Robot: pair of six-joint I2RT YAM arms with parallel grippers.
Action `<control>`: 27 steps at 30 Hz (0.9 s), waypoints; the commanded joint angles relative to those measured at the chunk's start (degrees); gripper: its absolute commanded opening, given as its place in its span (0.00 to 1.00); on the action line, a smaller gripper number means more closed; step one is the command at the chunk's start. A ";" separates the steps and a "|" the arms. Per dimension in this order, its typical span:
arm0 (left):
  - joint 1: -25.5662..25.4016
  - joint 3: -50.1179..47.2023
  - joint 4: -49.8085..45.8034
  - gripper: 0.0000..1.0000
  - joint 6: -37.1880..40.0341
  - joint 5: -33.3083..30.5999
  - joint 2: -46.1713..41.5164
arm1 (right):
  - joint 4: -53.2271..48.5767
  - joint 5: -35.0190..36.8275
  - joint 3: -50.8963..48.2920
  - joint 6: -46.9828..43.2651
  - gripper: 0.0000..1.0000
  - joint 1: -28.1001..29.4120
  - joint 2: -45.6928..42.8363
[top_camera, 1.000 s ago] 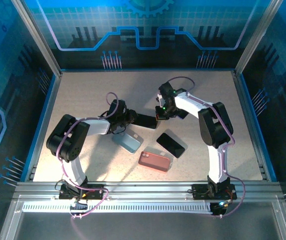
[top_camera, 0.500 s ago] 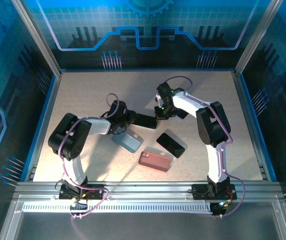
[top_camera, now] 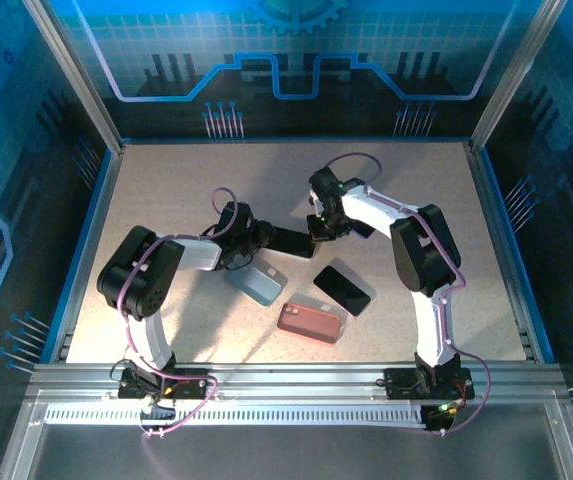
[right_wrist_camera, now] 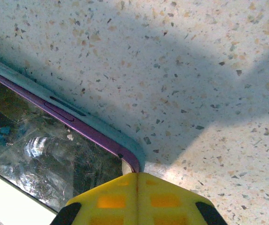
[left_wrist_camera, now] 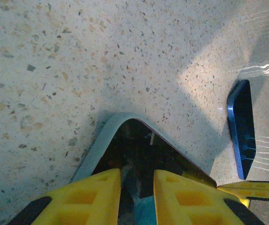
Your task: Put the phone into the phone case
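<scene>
A dark phone (top_camera: 291, 240) with a purple edge lies mid-table between my two grippers. It sits inside a pale grey-blue phone case (left_wrist_camera: 93, 151). My left gripper (top_camera: 258, 240) is at its left end. In the left wrist view the yellow fingers (left_wrist_camera: 96, 192) stand a little apart over the phone's screen (left_wrist_camera: 139, 145), gripper (left_wrist_camera: 137, 173). My right gripper (top_camera: 316, 232) is at the right end. In the right wrist view it (right_wrist_camera: 137, 176) is shut, its tip touching the phone's (right_wrist_camera: 45, 154) corner where the purple edge meets the case rim (right_wrist_camera: 108, 136).
A light blue case (top_camera: 256, 286), a second black phone (top_camera: 343, 289) and a salmon-red case (top_camera: 310, 322) lie just in front of the grippers. Another dark phone, by my right arm, lies at the right of the left wrist view. Framed walls enclose the table.
My right gripper has edged slightly left against the phone's right end, and its arm has swung a little. The left gripper and the phone have stayed put.
</scene>
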 commanded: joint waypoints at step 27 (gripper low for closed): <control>2.29 6.72 -3.47 0.26 0.91 0.29 8.78 | 5.94 -10.15 -13.91 8.51 0.00 4.35 3.25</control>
